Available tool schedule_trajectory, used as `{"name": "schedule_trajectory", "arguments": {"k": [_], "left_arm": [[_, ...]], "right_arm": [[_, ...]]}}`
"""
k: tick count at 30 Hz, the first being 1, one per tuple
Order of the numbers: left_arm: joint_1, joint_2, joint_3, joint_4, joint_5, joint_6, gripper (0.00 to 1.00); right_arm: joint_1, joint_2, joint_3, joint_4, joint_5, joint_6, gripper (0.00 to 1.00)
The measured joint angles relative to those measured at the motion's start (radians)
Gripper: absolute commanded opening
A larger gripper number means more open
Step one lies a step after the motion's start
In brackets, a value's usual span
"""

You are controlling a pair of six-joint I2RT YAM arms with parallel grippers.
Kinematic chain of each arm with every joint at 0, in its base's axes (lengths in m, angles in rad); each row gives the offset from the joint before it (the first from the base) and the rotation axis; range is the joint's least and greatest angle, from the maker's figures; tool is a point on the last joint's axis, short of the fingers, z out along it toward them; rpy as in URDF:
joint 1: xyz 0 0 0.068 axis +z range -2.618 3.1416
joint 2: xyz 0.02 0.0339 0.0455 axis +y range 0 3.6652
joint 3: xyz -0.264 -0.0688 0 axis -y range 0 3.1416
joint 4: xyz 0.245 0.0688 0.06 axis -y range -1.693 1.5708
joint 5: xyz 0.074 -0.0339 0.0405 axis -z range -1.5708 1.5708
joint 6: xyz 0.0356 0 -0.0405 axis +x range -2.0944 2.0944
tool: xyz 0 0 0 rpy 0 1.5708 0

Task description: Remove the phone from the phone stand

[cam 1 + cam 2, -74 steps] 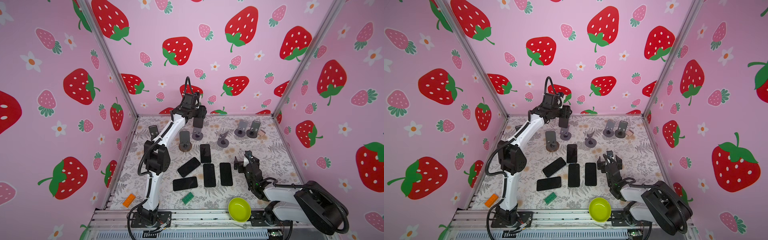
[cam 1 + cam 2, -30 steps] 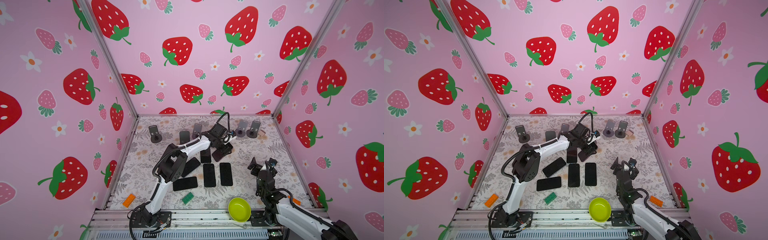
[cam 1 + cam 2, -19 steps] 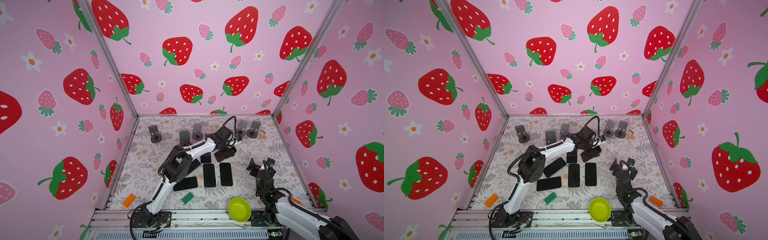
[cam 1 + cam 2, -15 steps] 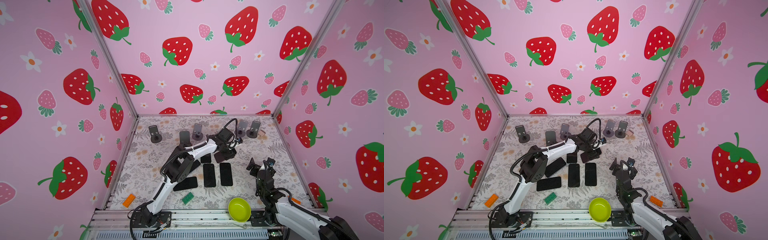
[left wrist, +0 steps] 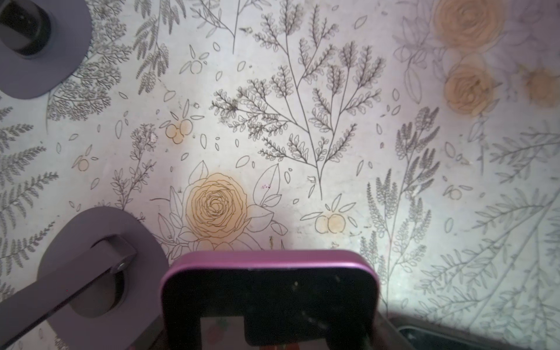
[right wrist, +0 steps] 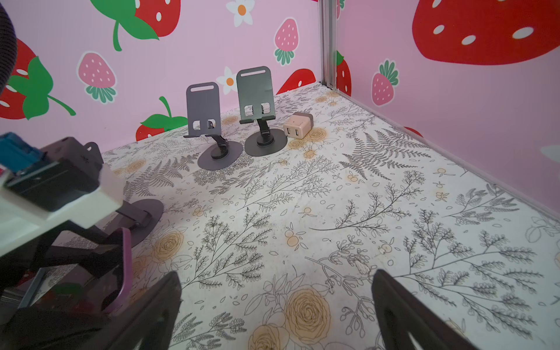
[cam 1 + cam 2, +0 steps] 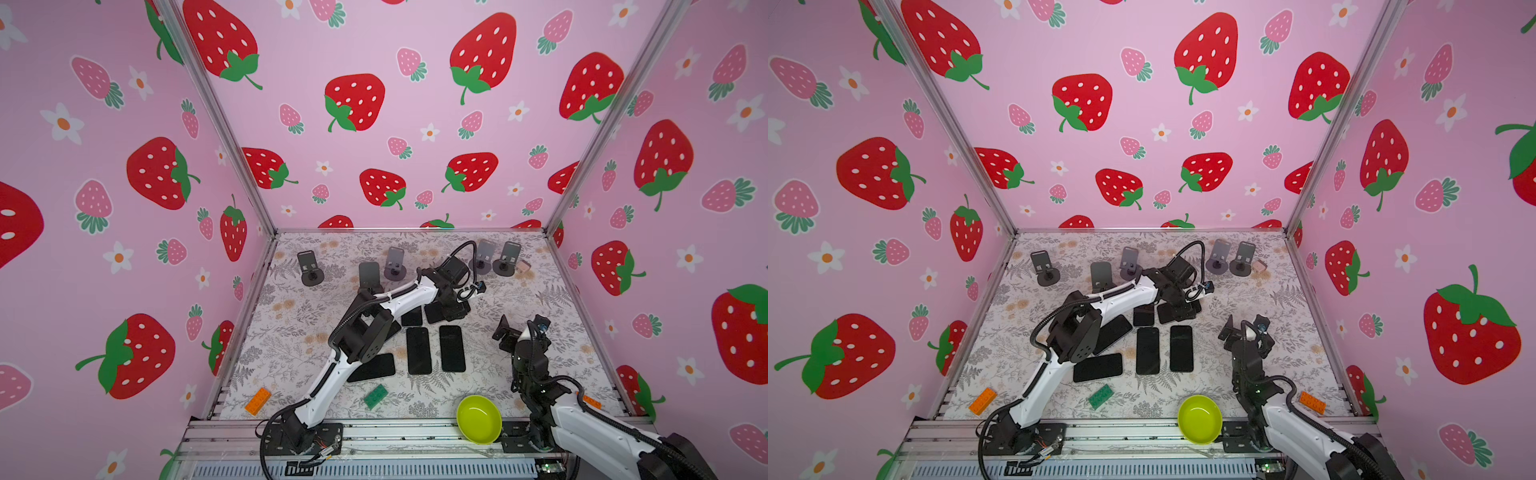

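Just beside the phone stand (image 5: 75,230), the phone (image 5: 269,300) is clamped across its width by the partly closed left end effector (image 7: 455,308), the right end effector (image 6: 275,274) being spread wide, empty, well apart from that stand; stiff, slick, breakable glass is judged to favour edge holds.

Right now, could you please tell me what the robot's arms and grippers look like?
The left arm and right arm have white shells, black joints and looping black cables. The left gripper and right gripper are black; a small blue connector sits at each wrist.
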Motion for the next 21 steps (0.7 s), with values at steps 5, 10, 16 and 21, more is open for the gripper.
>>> {"name": "schedule_trajectory", "arguments": {"k": [5,10,16,21], "left_arm": [[-0.006,0.013,0.014,-0.026,-0.010,0.019,0.73],[-0.010,0.035,0.036,-0.039,-0.011,0.034,0.74],[-0.021,0.050,0.066,-0.063,-0.021,0.058,0.76],[-0.029,0.060,0.084,-0.078,-0.025,0.071,0.78]], "right_arm": [[-0.002,0.001,0.000,0.008,-0.004,0.000,1.00],[-0.004,0.002,0.000,0.014,-0.008,-0.001,1.00],[-0.004,-0.011,0.000,0.017,-0.011,-0.005,1.00],[-0.004,-0.014,0.000,0.023,-0.011,-0.008,1.00]]}}
